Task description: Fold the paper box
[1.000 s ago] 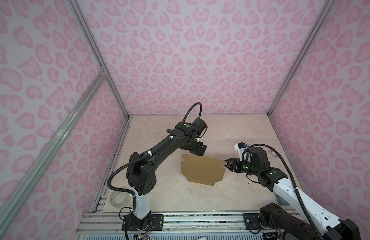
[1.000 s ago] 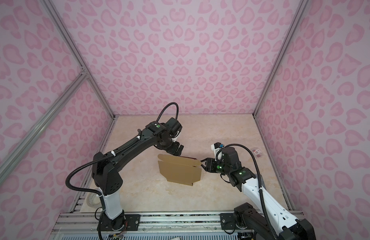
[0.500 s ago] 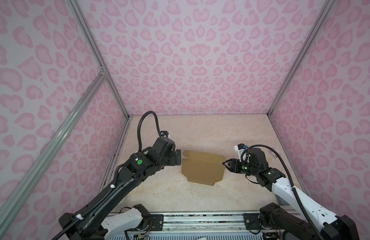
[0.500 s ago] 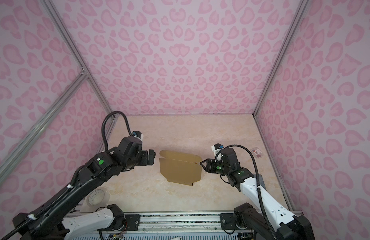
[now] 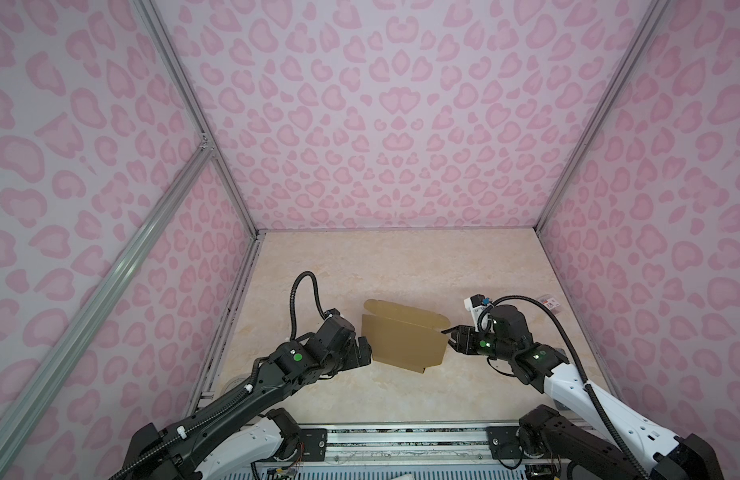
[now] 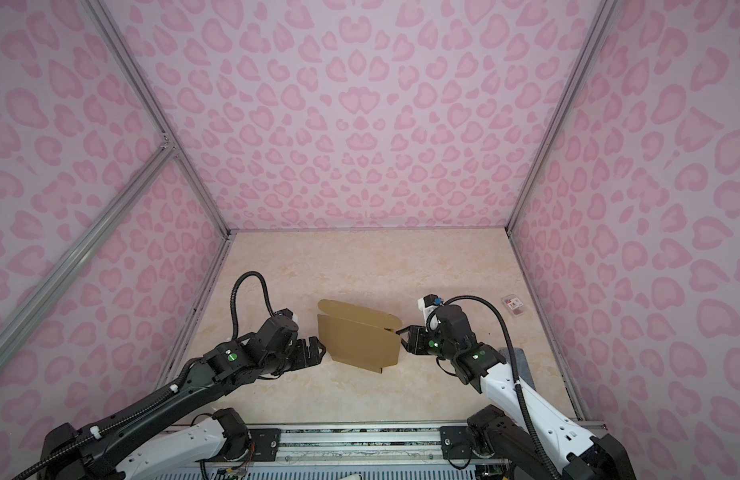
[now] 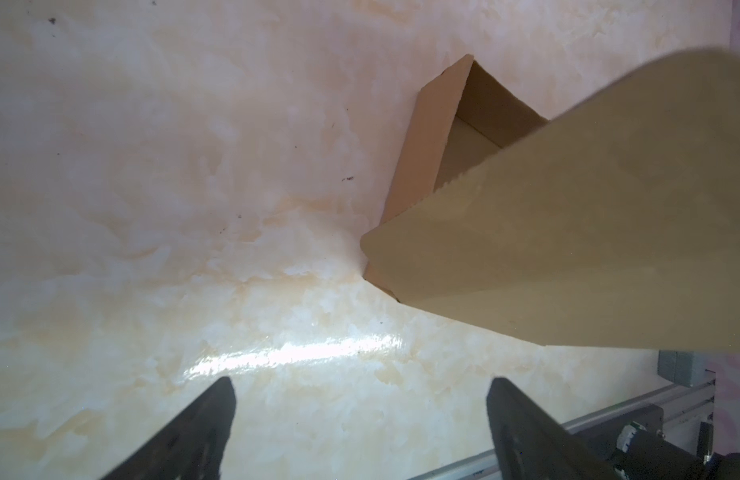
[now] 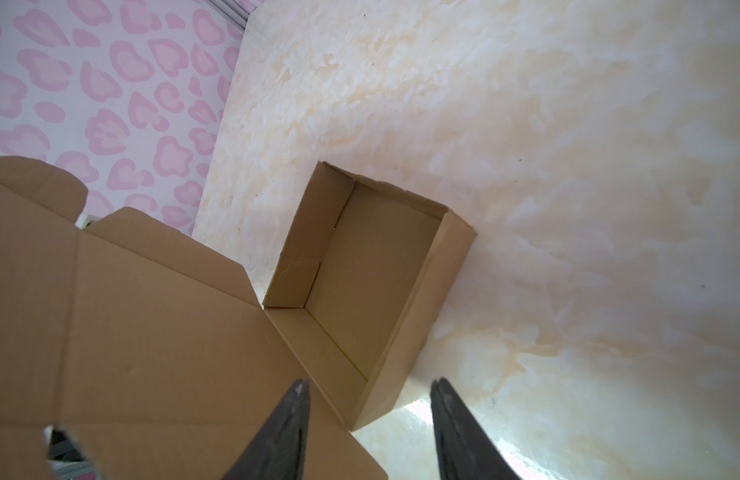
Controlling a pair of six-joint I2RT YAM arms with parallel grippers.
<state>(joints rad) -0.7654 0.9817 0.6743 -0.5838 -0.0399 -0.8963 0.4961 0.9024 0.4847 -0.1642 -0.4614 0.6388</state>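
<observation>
The paper box (image 5: 405, 345) sat on the worktop (image 5: 401, 270) at lower centre in both top views, its long axis left to right between the arms. The right tool (image 5: 449, 338), half-open, straddled its right corner without pinching. The left tool (image 5: 363, 353), spread wide and empty, waited just beside its left edge.

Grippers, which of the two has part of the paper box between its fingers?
The right gripper: a corner wall of the paper box sits between its open fingers. The left gripper, also open, has only bare table between its own.
</observation>
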